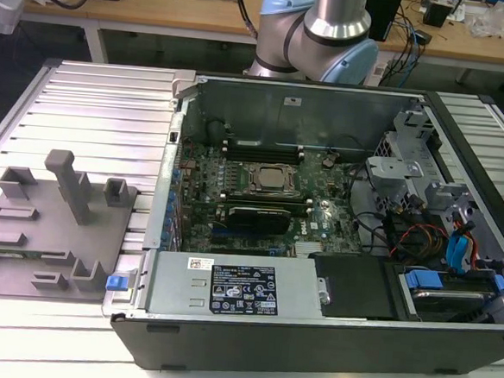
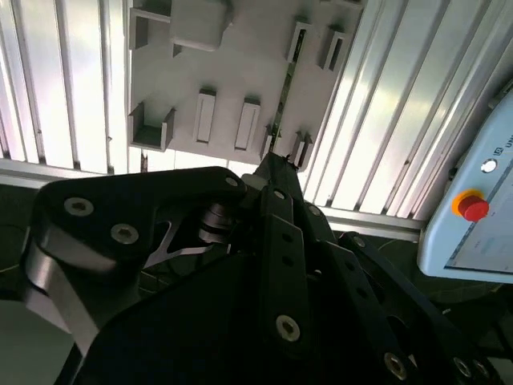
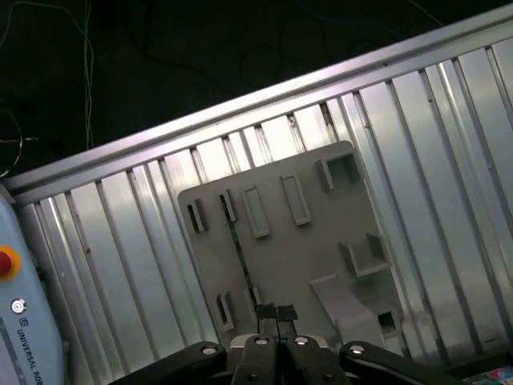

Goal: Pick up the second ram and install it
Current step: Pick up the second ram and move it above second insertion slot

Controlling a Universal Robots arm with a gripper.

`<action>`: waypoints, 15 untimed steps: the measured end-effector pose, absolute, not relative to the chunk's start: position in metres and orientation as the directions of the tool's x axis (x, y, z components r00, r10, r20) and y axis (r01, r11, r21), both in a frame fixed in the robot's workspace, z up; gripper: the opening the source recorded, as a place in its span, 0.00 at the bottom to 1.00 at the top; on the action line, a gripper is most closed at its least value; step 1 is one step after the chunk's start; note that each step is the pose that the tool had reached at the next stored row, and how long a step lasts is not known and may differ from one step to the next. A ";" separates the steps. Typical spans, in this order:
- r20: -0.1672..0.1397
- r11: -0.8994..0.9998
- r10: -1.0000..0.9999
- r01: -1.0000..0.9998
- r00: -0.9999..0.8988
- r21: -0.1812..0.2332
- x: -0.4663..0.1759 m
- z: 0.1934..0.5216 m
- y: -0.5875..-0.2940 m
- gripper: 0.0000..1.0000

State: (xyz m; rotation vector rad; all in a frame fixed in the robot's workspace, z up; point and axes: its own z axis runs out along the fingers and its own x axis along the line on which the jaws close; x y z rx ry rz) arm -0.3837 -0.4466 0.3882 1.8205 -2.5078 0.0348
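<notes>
My gripper (image 3: 276, 312) points down, pads (image 3: 266, 312) pressed flat together. In the exterior view my arm (image 1: 333, 26) stands upright.

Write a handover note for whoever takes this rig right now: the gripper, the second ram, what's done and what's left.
Gripper: shut, holding nothing, hanging over the grey fixture tray that sits beside the open computer case.
Second ram: standing on edge in its tray slot, a thin dark line in the first wrist view. The gripper tip lines up near one end of it.
Done: gripper is positioned over the ram.
Left: ram not yet grasped, lifted or installed in the case.
</notes>
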 end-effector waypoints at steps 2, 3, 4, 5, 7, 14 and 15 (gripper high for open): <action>0.049 0.300 -0.953 -0.954 -0.299 0.006 -0.384 0.388 -0.447 0.11; 0.051 0.291 -0.955 -0.957 -0.291 0.006 -0.384 0.388 -0.447 0.11; 0.052 0.286 -0.957 -0.958 -0.285 0.005 -0.384 0.388 -0.447 0.11; 0.053 0.280 -0.959 -0.960 -0.280 0.005 -0.384 0.388 -0.447 0.11; 0.056 0.267 -0.962 -0.964 -0.266 0.004 -0.384 0.388 -0.447 0.11; 0.063 0.213 -0.975 -0.977 -0.212 0.002 -0.384 0.388 -0.447 0.11; 0.064 0.206 -0.977 -0.978 -0.206 0.002 -0.384 0.388 -0.447 0.11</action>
